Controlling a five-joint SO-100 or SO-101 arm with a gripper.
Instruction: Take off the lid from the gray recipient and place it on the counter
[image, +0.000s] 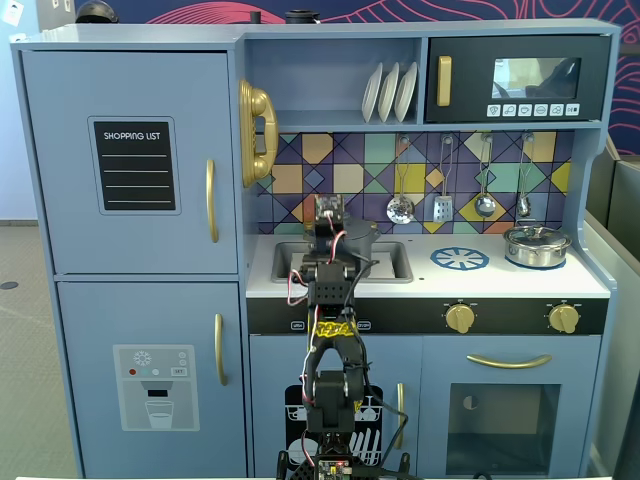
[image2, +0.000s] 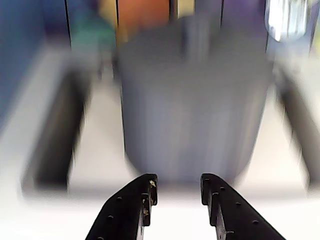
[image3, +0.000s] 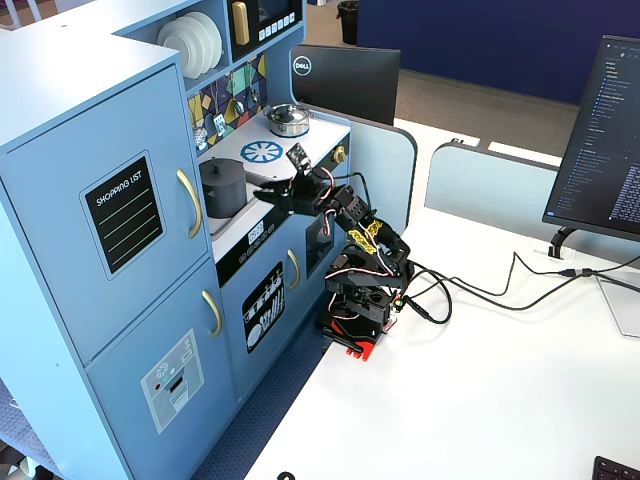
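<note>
The gray recipient (image3: 222, 192) stands in the sink of the toy kitchen with the lid (image3: 222, 165) on top of it. In the wrist view the pot (image2: 195, 115) is blurred and fills the centre just beyond my gripper (image2: 177, 186), which is open and empty and does not touch the pot. In a fixed view my gripper (image3: 264, 192) is level with the pot's side, just to its right. In the front fixed view my arm (image: 330, 285) covers most of the pot (image: 366, 240). The white counter (image: 500, 282) with the blue burner print (image: 460, 259) lies to the right of the sink.
A shiny silver pot (image: 537, 246) with its own lid stands on the counter at the far right. Utensils (image: 443, 205) hang on the tiled back wall. The sink rim (image: 398, 270) surrounds the gray pot. A shelf with plates (image: 390, 92) is above.
</note>
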